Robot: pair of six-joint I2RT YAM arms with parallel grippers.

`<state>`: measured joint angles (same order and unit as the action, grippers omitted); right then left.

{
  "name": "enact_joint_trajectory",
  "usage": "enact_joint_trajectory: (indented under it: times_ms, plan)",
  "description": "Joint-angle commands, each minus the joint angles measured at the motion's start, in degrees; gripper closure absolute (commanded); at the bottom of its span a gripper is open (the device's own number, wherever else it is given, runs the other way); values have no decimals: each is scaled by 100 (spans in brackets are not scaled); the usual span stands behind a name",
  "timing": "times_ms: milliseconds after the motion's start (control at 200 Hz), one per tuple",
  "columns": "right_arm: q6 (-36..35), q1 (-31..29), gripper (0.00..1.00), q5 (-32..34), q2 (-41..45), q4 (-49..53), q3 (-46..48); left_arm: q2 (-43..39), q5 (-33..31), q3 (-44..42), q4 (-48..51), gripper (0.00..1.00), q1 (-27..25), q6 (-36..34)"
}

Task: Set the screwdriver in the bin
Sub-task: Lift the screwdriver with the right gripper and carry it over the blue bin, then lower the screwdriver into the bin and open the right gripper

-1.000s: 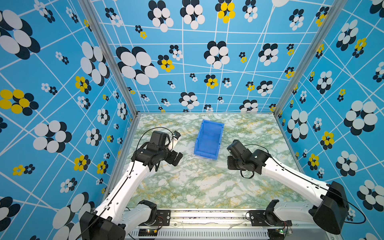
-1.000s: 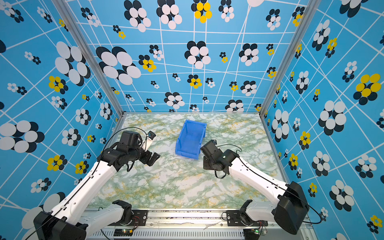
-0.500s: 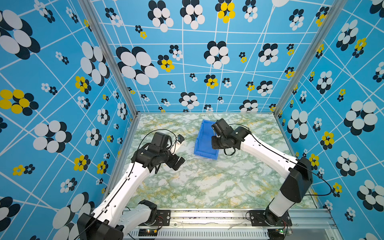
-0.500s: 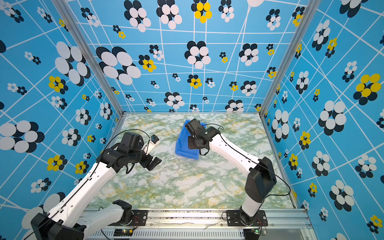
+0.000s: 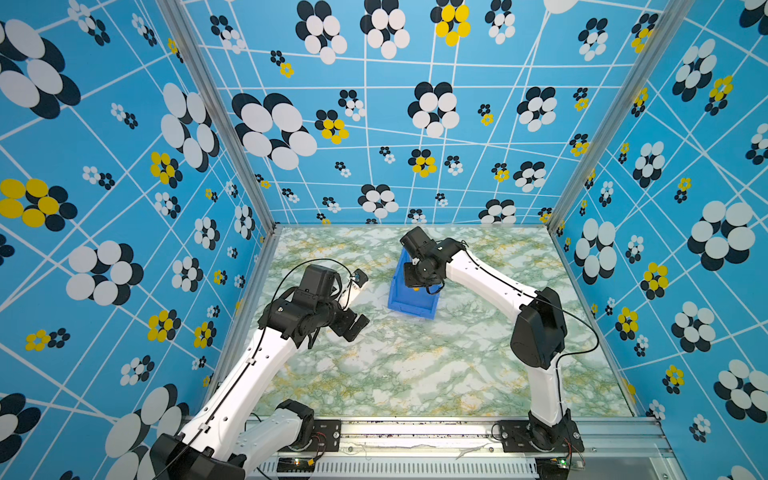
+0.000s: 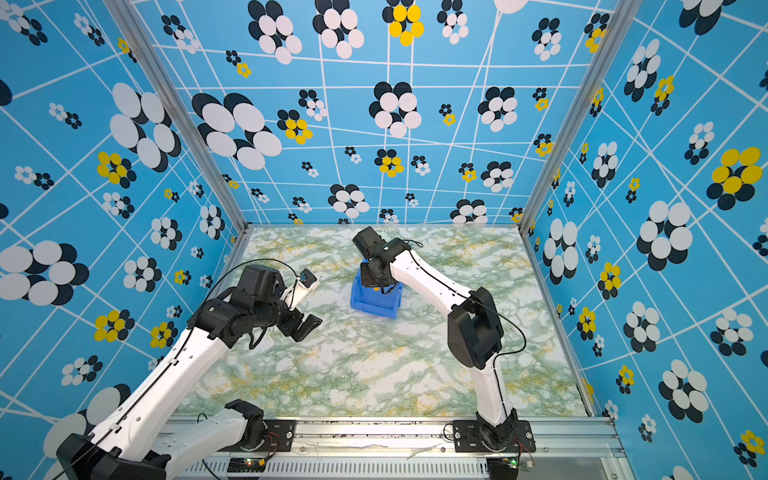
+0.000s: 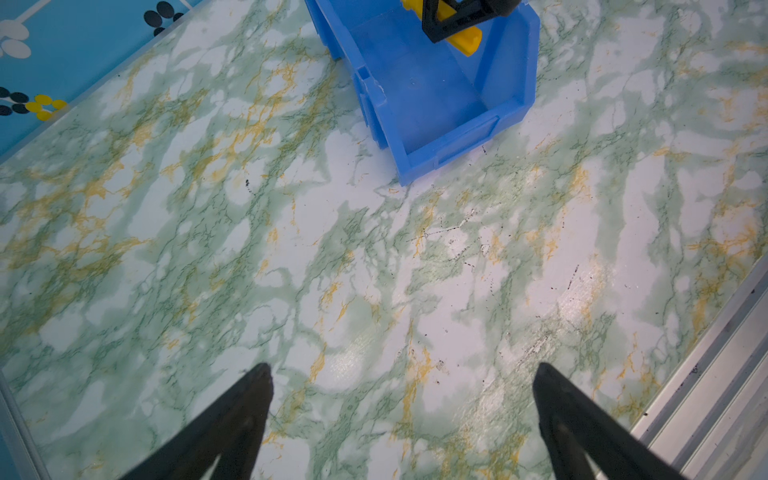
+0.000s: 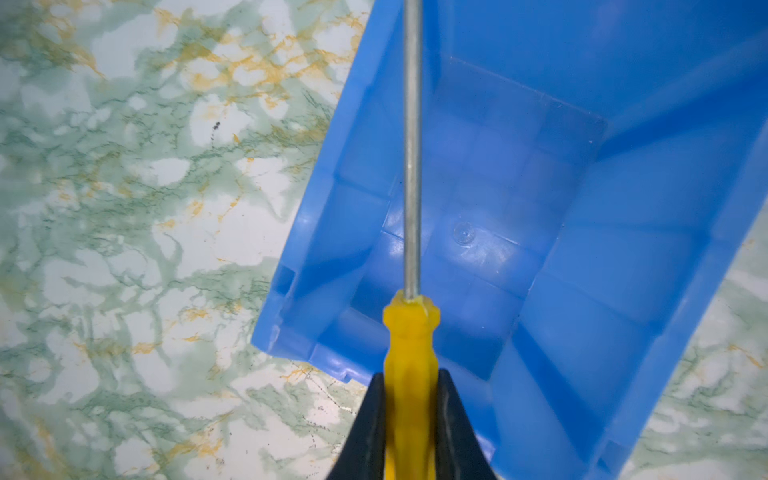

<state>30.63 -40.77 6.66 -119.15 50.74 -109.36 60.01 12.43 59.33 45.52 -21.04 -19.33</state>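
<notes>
Yellow-handled screwdriver (image 8: 410,353) clenched in right jaws, hovering over open blue bin (image 8: 644,249); left jaws spread empty above table (image 7: 374,270); best shifted inward to clear shaft (image 8: 412,166) of side wall (image 8: 365,145), lowered slightly, then released.

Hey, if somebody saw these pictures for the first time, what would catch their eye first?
Loud blue walls printed with black, white and yellow flowers box in a green marbled table. Toward the back of it sits the bright blue bin, and the right gripper, jaws shut on the yellow-handled screwdriver, hangs over its opening. The left gripper hangs apart from the bin, jaws wide open and empty.
</notes>
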Motion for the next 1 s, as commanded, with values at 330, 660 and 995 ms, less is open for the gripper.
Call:
enact_joint_trajectory:
  times_ms: [330,660,995]
  plan:
    - [-74,114,81,0,-874,454,-602,81,108,159,79,1,-36,-63]
    - [-66,129,78,11,-1150,447,-661,2,130,121,89,1,-33,-18]
    - [-34,129,77,-46,-1442,472,-928,20,163,48,26,1,-34,-9]
